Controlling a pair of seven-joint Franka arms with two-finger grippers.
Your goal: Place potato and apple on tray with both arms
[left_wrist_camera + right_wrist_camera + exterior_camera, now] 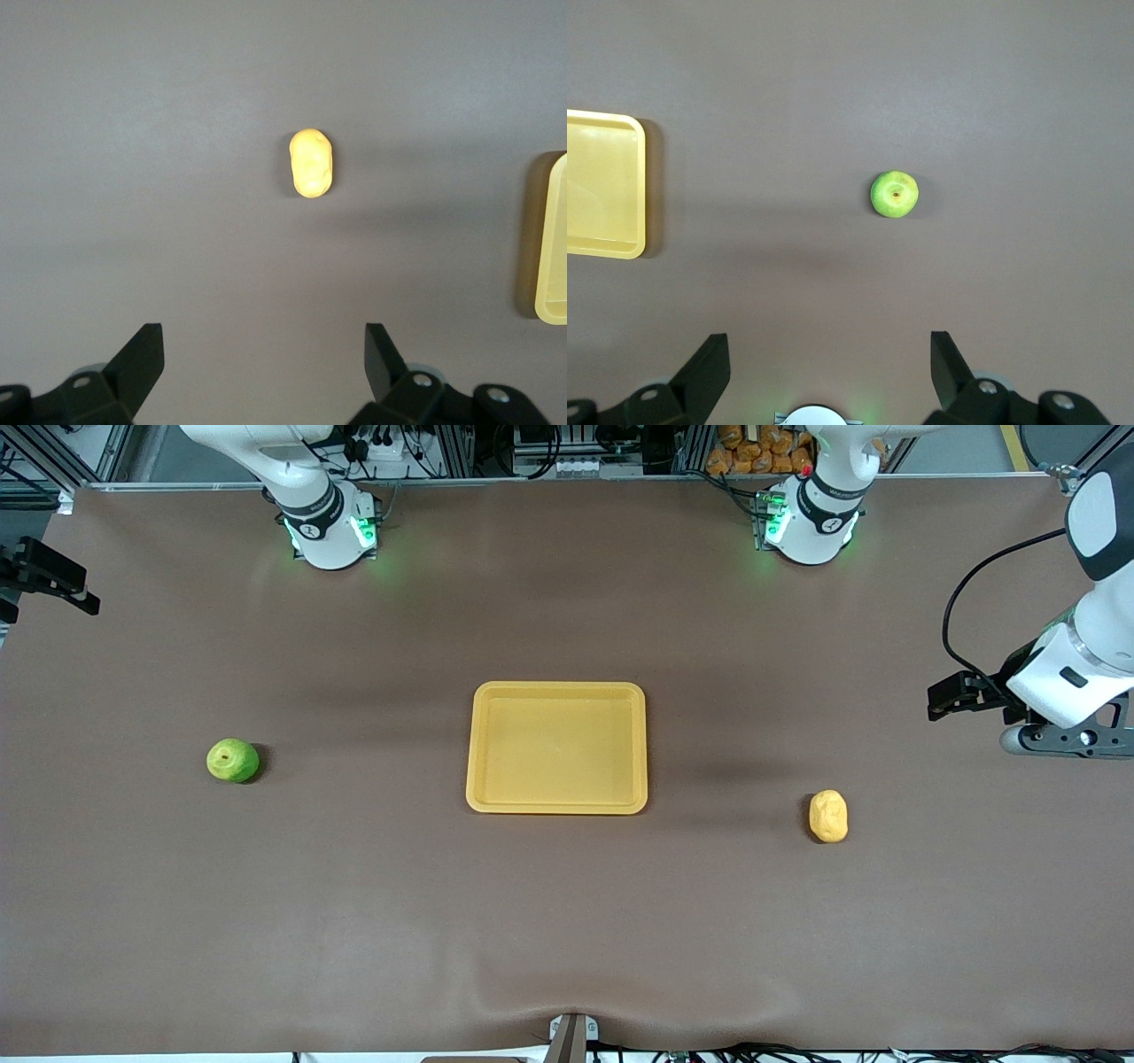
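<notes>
The yellow-orange tray (556,808) lies flat and bare at the table's middle. The yellow-green apple (233,761) sits toward the right arm's end, dimple up; it also shows in the right wrist view (894,194). The yellow-tan potato (828,816) lies toward the left arm's end and shows in the left wrist view (311,163). My left gripper (941,700) hangs open and empty in the air over the table's end beside the potato (263,359). My right gripper (75,593) is open and empty over the table's other end (829,363).
The tray's edge shows in the left wrist view (554,243) and the right wrist view (607,186). The two arm bases (332,527) (811,522) glow green along the table's edge. A small mount (571,1036) sits at the nearest edge, where the brown cover wrinkles.
</notes>
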